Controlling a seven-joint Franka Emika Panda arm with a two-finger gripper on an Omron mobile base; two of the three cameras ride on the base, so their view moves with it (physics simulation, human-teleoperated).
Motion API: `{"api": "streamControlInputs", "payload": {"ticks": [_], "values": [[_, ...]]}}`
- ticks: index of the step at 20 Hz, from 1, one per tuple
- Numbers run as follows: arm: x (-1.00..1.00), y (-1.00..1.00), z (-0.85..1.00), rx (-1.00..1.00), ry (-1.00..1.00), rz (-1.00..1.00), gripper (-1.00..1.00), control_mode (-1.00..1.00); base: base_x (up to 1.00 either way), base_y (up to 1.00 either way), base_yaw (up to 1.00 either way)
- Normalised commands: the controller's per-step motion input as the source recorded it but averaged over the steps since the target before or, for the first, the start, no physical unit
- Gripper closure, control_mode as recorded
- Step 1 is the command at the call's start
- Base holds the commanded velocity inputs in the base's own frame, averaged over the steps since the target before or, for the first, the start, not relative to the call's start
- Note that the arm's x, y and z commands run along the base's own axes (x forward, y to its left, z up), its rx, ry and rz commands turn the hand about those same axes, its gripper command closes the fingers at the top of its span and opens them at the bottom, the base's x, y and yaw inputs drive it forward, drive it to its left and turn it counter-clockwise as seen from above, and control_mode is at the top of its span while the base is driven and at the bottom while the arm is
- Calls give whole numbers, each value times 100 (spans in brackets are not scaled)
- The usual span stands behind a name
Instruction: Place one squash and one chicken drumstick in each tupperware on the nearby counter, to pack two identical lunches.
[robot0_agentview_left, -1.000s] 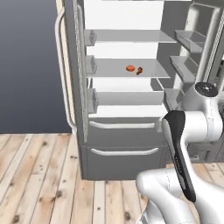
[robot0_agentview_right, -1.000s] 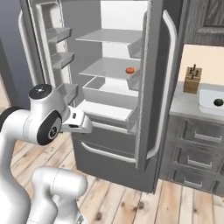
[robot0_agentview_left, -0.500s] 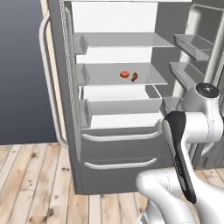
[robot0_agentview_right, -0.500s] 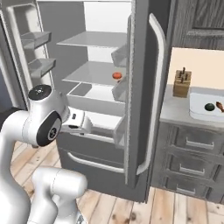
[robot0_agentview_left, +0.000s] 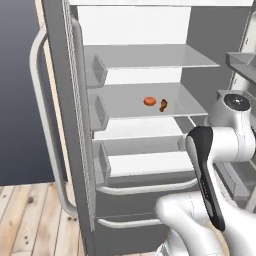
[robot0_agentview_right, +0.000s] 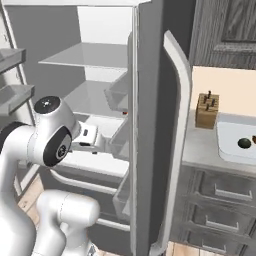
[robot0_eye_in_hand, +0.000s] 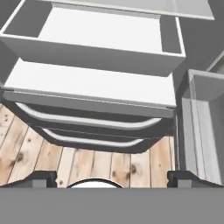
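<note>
Gripper (robot0_eye_in_hand: 111, 177) spread wide and empty, touching nothing, looking down over the fridge drawers (robot0_eye_in_hand: 92, 83). One orange-red squash (robot0_agentview_left: 149, 101) and one drumstick (robot0_agentview_left: 163, 105) sit just beside each other on the fridge shelf (robot0_agentview_left: 125, 102). One white tupperware (robot0_agentview_right: 237, 142) is on the counter (robot0_agentview_right: 202, 150), a dark green squash (robot0_agentview_right: 244, 143) inside.

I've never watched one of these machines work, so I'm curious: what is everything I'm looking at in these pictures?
Fridge: one, grey, doors open, white shelves and drawers inside.
Squash: one orange-red, on a middle fridge shelf.
Chicken drumstick: one, orange-brown, just right of that squash on the same shelf.
Counter: one, pale grey, right of the fridge, dark grey drawers below.
Knife block: one, tan wood, on the counter by the beige wall.
Tupperware: one white container on the counter, a dark green round item inside; partly cut off by the picture's edge.
Floor: light wood planks.
Robot arm: one, white with dark joints.
Gripper: one, open, holding nothing, pointing at the lower fridge drawers.
</note>
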Motion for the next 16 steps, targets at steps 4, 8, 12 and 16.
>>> {"api": "streamControlInputs", "payload": {"ticks": [4,8,12,16], "values": [[0,0,0,0,0,0,-100,100,66,31,-7],[0,0,0,0,0,0,-100,100,49,17,-5],[23,12,-16,0,0,-1,-100,-100,21,9,-1],[38,1,-24,0,-1,0,-100,-100,0,0,0]]}}
